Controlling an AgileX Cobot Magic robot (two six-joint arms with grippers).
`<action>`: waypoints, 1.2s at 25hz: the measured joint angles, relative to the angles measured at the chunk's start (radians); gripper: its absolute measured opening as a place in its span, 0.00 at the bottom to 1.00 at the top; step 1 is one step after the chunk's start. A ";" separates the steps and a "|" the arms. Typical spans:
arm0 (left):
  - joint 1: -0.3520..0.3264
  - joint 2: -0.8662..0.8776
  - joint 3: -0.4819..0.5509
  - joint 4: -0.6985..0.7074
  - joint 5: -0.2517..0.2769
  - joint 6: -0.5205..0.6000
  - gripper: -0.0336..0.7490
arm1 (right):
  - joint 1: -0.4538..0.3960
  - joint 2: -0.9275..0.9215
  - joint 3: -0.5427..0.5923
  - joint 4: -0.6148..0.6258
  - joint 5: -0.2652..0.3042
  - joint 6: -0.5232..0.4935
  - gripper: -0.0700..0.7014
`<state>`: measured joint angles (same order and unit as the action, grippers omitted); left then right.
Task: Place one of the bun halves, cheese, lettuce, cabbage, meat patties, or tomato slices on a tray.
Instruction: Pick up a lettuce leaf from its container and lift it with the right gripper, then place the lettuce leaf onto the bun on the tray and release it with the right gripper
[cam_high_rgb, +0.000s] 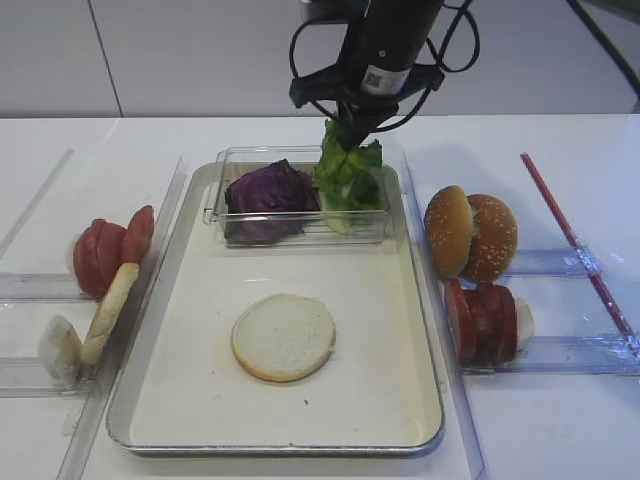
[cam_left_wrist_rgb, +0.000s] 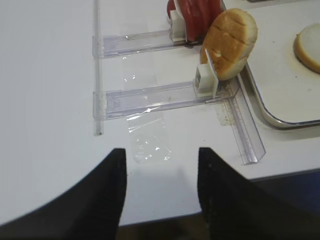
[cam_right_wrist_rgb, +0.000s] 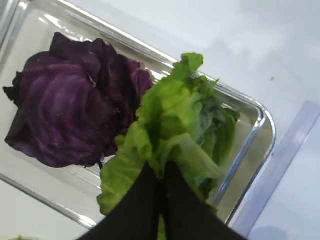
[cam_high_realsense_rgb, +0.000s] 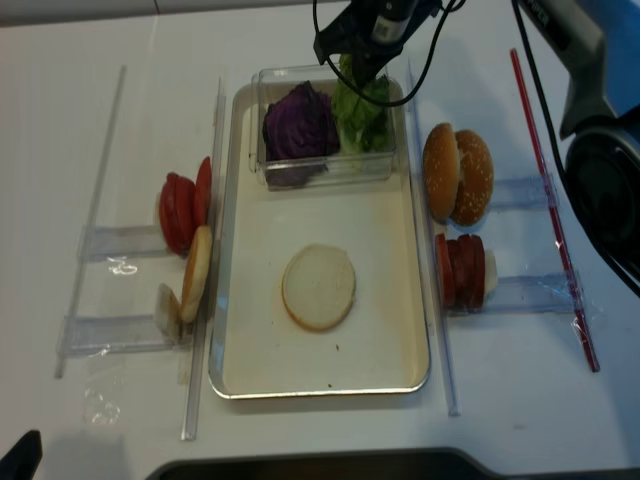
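The right tool (cam_high_rgb: 352, 132) pinches the lettuce (cam_high_rgb: 349, 177) at its top, part raised from the clear box (cam_high_rgb: 232, 158) at the far end of the tray (cam_high_rgb: 190, 330), beside the cabbage (cam_high_rgb: 268, 198), likely bound for the flat bun half (cam_high_rgb: 284, 337). The left tool (cam_left_wrist_rgb: 160, 175) waits wide over the bench (cam_left_wrist_rgb: 50, 75).

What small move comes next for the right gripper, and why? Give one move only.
Probably lift straight up. The right gripper is shut on the lettuce, but the leaf still hangs inside the clear box beside the cabbage. Raising it clear of the box wall should come before carrying it toward the flat bun half on the tray.
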<state>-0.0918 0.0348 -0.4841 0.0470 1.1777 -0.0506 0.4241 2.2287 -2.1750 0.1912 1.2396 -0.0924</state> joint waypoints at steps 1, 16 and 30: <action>0.000 0.000 0.000 0.000 0.000 0.000 0.48 | 0.000 -0.013 0.000 0.000 0.000 0.000 0.15; 0.000 0.000 0.000 0.000 0.000 0.000 0.48 | 0.066 -0.107 0.004 -0.019 0.008 0.000 0.15; 0.000 0.000 0.000 0.000 -0.001 0.000 0.48 | 0.109 -0.372 0.382 0.053 0.008 -0.035 0.15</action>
<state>-0.0918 0.0348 -0.4841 0.0470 1.1771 -0.0506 0.5327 1.8562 -1.7925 0.2444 1.2472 -0.1279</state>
